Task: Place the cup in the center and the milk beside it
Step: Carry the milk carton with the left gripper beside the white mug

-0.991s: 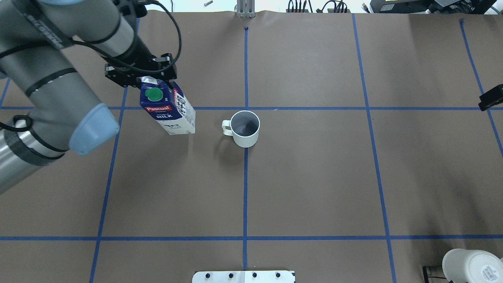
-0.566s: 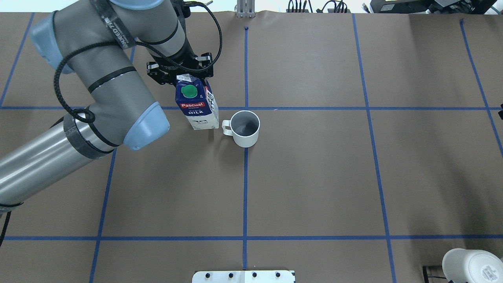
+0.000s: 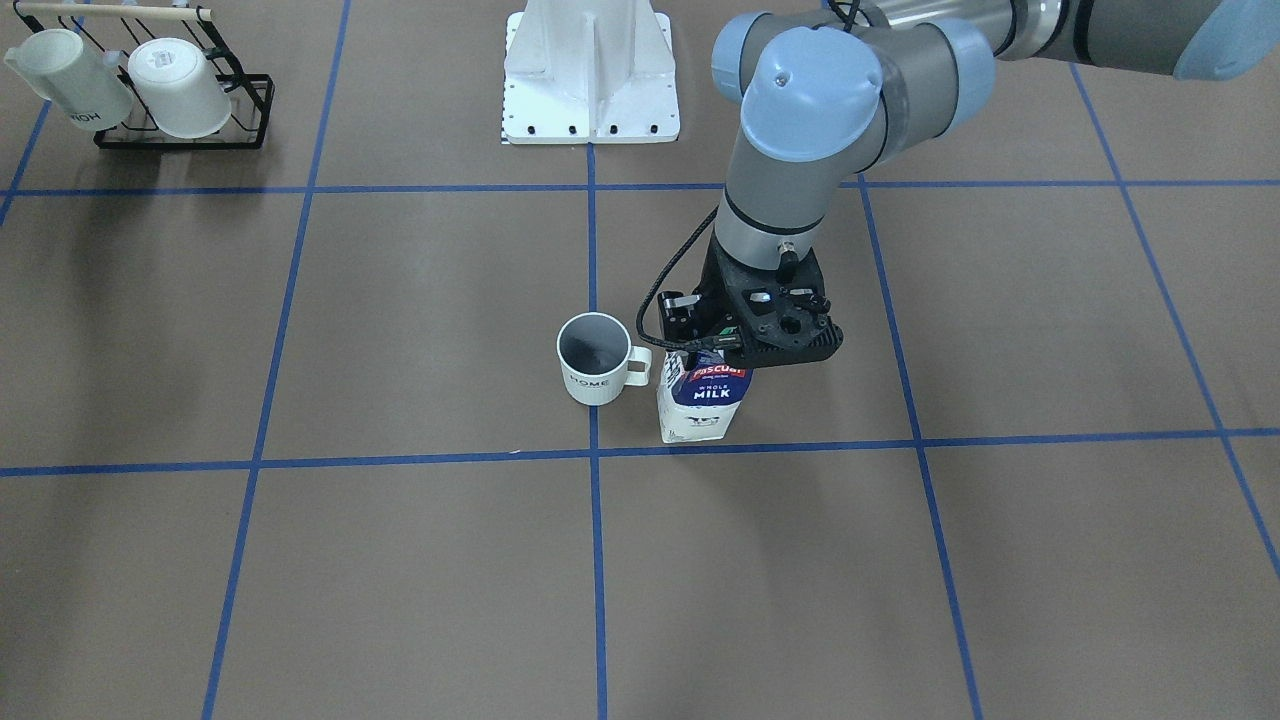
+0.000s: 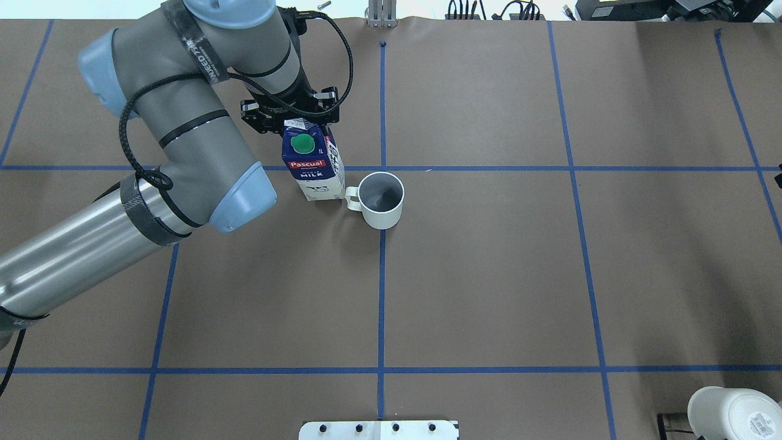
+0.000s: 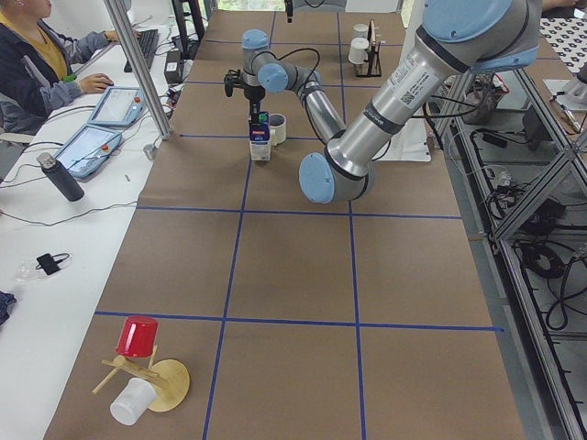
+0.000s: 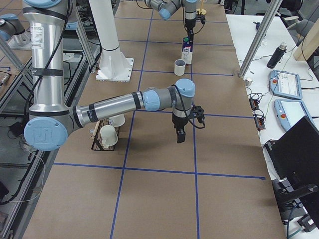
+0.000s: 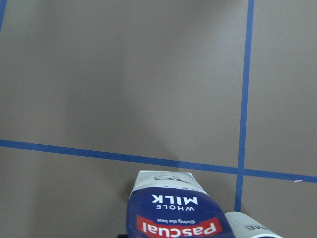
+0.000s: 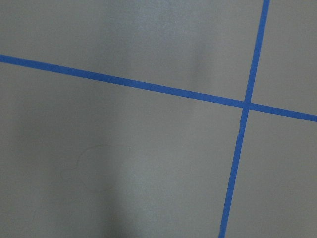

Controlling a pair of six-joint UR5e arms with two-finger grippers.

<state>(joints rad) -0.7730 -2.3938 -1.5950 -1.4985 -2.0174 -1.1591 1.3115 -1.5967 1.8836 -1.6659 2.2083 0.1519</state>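
The cup (image 4: 380, 198), a white mug with a grey inside and "HOME" lettering, stands upright on the centre tape line, handle toward the milk; it also shows in the front view (image 3: 592, 358). The milk (image 4: 311, 165), a white and dark-blue "Pascual" carton with a green cap, is upright right beside the cup's handle (image 3: 705, 400). Its base is at or just above the table. My left gripper (image 4: 295, 122) is shut on the carton's top ridge. The left wrist view shows the carton (image 7: 173, 213) and the cup's rim (image 7: 252, 229). My right gripper (image 6: 179, 134) hangs over bare table; it is empty, but I cannot tell whether it is open or shut.
A black wire rack (image 3: 150, 95) with two similar white mugs stands at the near right corner; one mug shows in the overhead view (image 4: 733, 412). The robot's white base plate (image 3: 590, 90) is at the near edge. A wooden stand with a red cup (image 5: 138, 335) sits at the far left end.
My left arm has carried the milk to the right, from well left of the cup to right beside its handle. The cup has not moved. The right gripper has left the overhead view's right edge.
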